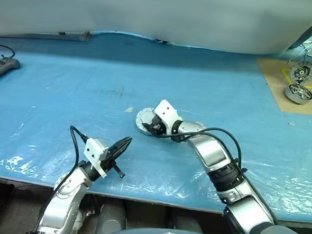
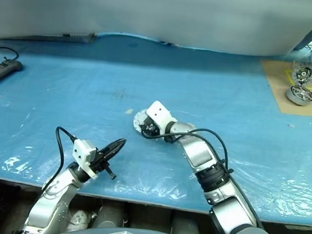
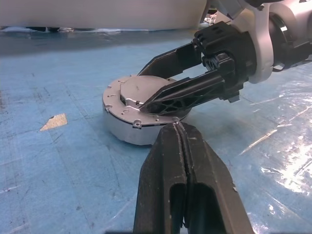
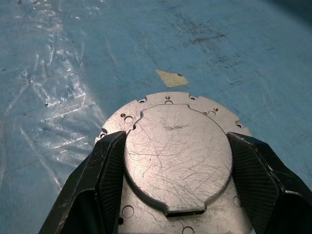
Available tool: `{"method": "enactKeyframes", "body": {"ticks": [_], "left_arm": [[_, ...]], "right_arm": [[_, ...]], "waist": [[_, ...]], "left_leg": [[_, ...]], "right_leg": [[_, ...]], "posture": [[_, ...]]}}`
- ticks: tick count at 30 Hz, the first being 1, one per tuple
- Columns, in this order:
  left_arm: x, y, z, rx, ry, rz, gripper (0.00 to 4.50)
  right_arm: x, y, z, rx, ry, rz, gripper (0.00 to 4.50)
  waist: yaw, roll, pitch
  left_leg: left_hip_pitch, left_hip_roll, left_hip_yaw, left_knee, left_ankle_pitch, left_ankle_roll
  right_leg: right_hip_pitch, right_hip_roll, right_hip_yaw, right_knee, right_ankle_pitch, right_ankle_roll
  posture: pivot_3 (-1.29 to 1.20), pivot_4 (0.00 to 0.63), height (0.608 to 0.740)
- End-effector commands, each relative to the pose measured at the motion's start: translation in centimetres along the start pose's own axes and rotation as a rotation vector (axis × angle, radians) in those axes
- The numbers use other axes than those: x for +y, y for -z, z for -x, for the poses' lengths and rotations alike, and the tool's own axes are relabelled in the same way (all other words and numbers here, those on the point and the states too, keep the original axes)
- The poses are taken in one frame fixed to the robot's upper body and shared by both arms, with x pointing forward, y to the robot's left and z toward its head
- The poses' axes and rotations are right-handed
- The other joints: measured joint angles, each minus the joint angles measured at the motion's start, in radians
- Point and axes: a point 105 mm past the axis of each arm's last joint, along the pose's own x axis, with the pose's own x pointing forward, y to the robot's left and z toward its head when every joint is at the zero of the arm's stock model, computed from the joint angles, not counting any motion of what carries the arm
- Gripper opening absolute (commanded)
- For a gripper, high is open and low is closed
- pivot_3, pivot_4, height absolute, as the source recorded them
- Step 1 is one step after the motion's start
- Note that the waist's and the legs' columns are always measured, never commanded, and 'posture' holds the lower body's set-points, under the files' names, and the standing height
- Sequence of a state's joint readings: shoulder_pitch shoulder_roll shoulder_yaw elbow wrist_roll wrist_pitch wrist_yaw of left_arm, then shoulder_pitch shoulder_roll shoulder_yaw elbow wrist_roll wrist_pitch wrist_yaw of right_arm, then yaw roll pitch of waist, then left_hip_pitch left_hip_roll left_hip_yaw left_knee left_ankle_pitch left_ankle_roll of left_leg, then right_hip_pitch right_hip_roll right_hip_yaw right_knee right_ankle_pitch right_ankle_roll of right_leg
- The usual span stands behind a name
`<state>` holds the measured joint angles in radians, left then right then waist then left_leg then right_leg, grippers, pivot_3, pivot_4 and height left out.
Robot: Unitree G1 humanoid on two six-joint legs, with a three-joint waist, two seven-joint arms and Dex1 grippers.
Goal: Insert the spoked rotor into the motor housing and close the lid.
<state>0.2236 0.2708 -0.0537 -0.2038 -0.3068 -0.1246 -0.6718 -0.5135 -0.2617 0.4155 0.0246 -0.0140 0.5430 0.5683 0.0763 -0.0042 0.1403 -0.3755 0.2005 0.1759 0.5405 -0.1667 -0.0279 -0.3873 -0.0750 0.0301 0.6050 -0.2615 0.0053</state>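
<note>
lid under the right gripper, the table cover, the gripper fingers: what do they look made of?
Lid: looks like bare grey metal, matte and heavily scratched, with drilled holes around its rim.
Table cover: seems to be thin blue plastic sheeting, going by its wrinkles and glossy highlights.
Right gripper fingers: probably black moulded plastic; a fine dotted grip texture shows on the inner faces.

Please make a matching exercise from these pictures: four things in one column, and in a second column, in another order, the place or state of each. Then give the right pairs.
1. left gripper
2. right gripper
3. power strip
4. scrap of tape

A. fingers spread over the closed motor housing
B. far left edge of the table
C. fingers pressed together
D. flat on the blue cover, beside the housing

Pairs: 1-C, 2-A, 3-B, 4-D
</note>
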Motion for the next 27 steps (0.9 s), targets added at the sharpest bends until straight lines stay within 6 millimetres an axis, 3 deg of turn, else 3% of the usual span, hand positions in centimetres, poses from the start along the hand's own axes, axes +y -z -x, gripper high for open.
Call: {"method": "enactKeyframes", "body": {"ticks": [1, 6, 14, 27], "left_arm": [[-0.4, -1.2, -0.1, -0.044, 0.017, -0.031, 0.00], [-0.4, -1.2, -0.2, -0.045, 0.018, -0.032, 0.00], [-0.3, -1.3, -0.2, -0.045, 0.018, -0.034, 0.00], [-0.4, -1.2, -0.3, -0.044, 0.016, -0.029, 0.00]], "right_arm": [[1.6, 5.7, -0.3, 0.211, -0.039, -0.019, 2.95], [1.1, 6.1, -0.9, 0.251, -0.005, -0.011, 2.95], [2.4, 7.0, -1.4, 0.334, -0.056, -0.038, 2.95], [2.4, 6.1, -2.4, 0.289, 0.019, -0.235, 2.95]], "waist": [[-0.001, 0.000, 0.000], [-0.009, -0.002, -0.002], [-0.009, -0.002, -0.004], [-0.036, -0.004, -0.011]], "left_leg": [[0.000, 0.000, 0.000, 0.000, 0.000, 0.000], [0.001, 0.000, 0.000, 0.000, 0.000, 0.000], [0.008, 0.000, 0.000, 0.000, -0.002, 0.003], [0.008, 0.001, 0.000, -0.001, -0.003, 0.002]], "right_leg": [[0.000, 0.000, 0.000, 0.000, 0.000, 0.000], [0.000, 0.000, 0.000, 0.000, 0.000, 0.000], [-0.001, 0.000, 0.001, 0.001, 0.000, 0.000], [-0.003, 0.001, 0.001, 0.001, 0.000, 0.000]], "posture": [[0.00, 0.150, 0.740], [0.00, 0.150, 0.740], [0.00, 0.150, 0.740], [0.00, 0.150, 0.740]]}}
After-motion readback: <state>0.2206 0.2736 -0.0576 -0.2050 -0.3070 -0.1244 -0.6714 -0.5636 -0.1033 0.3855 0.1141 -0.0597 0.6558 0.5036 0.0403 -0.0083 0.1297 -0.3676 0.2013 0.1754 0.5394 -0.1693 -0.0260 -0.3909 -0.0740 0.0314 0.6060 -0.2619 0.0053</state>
